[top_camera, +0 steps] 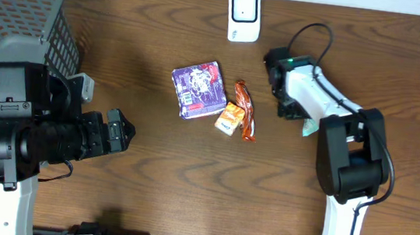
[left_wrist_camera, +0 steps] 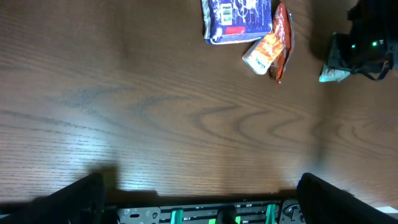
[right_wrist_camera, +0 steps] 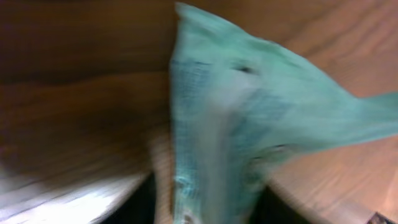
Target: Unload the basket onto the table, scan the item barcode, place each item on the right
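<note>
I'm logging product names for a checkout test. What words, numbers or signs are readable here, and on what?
Nothing reads clearly enough to quote.
purple packet: white print and a barcode-like patch, too small to read.
small orange packet: print too small.
red wrapper: print too small.
teal packet: blurred.

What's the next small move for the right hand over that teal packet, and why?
Probably keep opening the right hand and let go of the teal packet. The packet fills the blurred right wrist view, so the hand is right at it, but a firm grip cannot be confirmed. The fingers are already opening, low over the table.
</note>
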Controlling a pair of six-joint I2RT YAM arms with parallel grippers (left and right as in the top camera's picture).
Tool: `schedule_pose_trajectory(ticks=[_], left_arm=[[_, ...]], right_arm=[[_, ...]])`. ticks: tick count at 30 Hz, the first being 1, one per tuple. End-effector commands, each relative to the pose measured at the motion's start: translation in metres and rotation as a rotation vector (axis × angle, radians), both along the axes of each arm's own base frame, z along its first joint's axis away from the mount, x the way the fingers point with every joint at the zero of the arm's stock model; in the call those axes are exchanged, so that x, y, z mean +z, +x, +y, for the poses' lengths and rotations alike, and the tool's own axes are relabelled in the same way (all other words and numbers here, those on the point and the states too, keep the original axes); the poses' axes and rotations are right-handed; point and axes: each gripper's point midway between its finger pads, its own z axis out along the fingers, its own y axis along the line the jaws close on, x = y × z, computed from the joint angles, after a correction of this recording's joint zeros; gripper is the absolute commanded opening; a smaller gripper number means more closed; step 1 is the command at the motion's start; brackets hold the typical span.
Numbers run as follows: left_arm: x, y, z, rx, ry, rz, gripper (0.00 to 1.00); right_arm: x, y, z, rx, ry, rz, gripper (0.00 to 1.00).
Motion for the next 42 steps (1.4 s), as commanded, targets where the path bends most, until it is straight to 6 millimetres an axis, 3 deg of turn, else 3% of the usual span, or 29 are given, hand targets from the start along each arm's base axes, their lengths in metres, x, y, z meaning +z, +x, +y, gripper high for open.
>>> schedule_pose_trajectory(ticks=[1,5,8,11,13,16,19,23,25,28,32,36,42], left_arm=[[-0.001,0.000,0.000,-0.003,-0.004,0.004,0.98],[-0.001,0.000,0.000,-0.003,-0.004,0.004,0.98],[-0.001,0.000,0.000,-0.003,-0.004,0.004,0.98],[-0.001,0.000,0.000,-0.002,-0.003,0.004,0.98],[-0.001,0.000,0.000,-0.003,-0.004,0.004,0.98],[-0.001,0.000,0.000,-0.003,-0.004,0.004,0.98],[-0.001,0.000,0.000,-0.003,-0.004,0.004,0.98],[-0.001,0.000,0.000,-0.003,-0.004,0.004,0.98],[-0.001,0.000,0.000,-0.003,-0.004,0.004,0.98],[-0.001,0.000,0.000,-0.003,-0.004,0.004,0.98],[-0.001,0.000,0.000,-0.003,-0.004,0.004,0.98],[-0.001,0.000,0.000,-0.003,-0.004,0.004,0.98],[-0.001,0.000,0.000,-0.003,-0.004,0.004,0.98]], right_arm=[[0.000,-0.004,0.037,0.066,0.058,0.003,0.57],[0.008,0.001,0.076,0.093,0.196,0.001,0.63],[0.033,0.017,0.091,0.083,0.293,-0.024,0.66],[0.069,0.035,0.094,0.154,0.381,-0.022,0.78],[0.094,0.040,0.082,0.154,0.391,-0.022,0.86],[0.102,0.036,0.072,0.117,0.440,0.006,0.94],[0.099,0.027,0.068,0.130,0.510,0.076,0.94],[0.095,0.021,0.058,0.090,0.547,0.110,0.84],[0.093,0.023,0.049,0.068,0.550,0.106,0.99],[0.087,0.028,0.040,0.017,0.644,0.093,0.99],[0.078,0.029,0.041,0.036,0.933,0.114,0.99],[0.058,0.018,0.037,0.017,1.110,0.134,0.99],[0.016,0.004,0.037,-0.029,1.217,0.127,0.99]])
